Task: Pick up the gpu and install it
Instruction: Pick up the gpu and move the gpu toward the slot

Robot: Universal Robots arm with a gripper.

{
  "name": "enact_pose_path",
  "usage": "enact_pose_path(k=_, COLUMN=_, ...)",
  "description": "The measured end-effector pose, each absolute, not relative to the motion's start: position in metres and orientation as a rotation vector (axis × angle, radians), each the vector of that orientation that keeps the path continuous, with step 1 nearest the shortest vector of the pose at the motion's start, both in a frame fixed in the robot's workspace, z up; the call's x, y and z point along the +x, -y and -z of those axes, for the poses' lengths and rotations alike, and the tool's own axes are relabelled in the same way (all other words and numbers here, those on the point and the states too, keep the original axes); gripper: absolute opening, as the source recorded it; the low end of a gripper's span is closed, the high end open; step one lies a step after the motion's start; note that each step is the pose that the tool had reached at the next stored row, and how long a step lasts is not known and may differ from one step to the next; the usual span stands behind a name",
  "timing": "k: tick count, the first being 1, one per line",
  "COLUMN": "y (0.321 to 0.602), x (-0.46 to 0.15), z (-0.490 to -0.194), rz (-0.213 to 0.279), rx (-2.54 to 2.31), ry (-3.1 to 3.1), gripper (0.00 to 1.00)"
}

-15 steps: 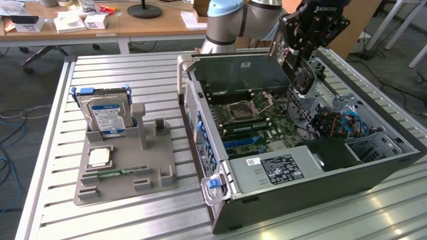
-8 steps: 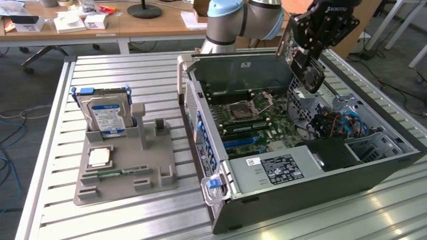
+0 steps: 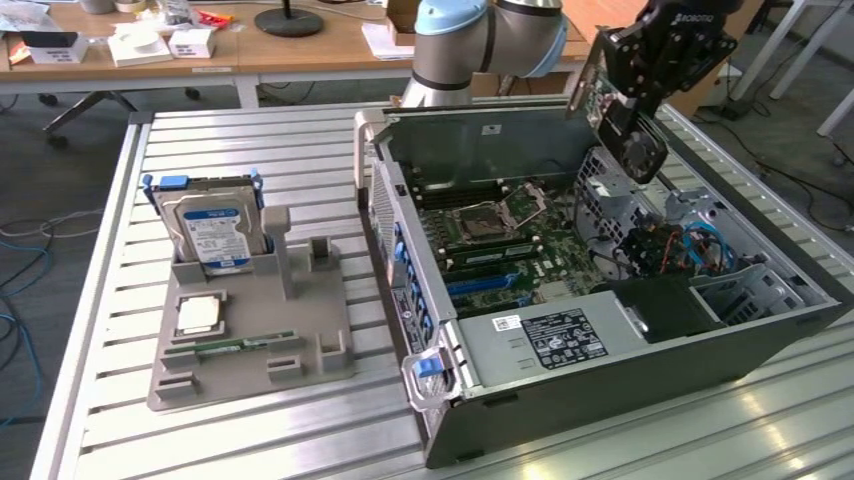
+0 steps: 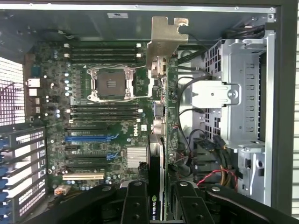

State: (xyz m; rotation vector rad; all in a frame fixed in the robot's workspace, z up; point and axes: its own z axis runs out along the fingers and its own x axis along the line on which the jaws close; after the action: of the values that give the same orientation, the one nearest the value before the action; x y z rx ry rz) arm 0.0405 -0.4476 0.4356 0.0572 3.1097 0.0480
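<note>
The gpu (image 3: 638,148) hangs in the air over the open computer case (image 3: 400,230), at the exterior view's upper right, with my gripper (image 3: 625,100) shut on it. Its silver bracket (image 3: 583,85) points toward the case wall at the wrist view's top. In the wrist view the gpu (image 4: 161,116) shows edge-on between my black fingers (image 4: 135,203), its bracket (image 4: 163,42) at the far end. It is above the motherboard (image 4: 103,107), clear of the blue expansion slots (image 4: 88,138).
A blue-labelled hard drive (image 3: 214,225) stands in a grey fixture (image 3: 247,375) at the exterior view's left, with a processor (image 3: 198,315) and a memory stick (image 3: 247,345) lying on it. Inside the case are a power supply (image 3: 561,335), drive cage (image 4: 238,102) and loose cables (image 4: 215,175).
</note>
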Motion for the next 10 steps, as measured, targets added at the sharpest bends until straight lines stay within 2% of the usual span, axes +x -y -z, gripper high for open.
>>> enact_pose_path(k=10, y=0.4474, x=0.0475, z=-0.4356, rz=-0.048, rx=0.056, ry=-3.110, gripper=0.26)
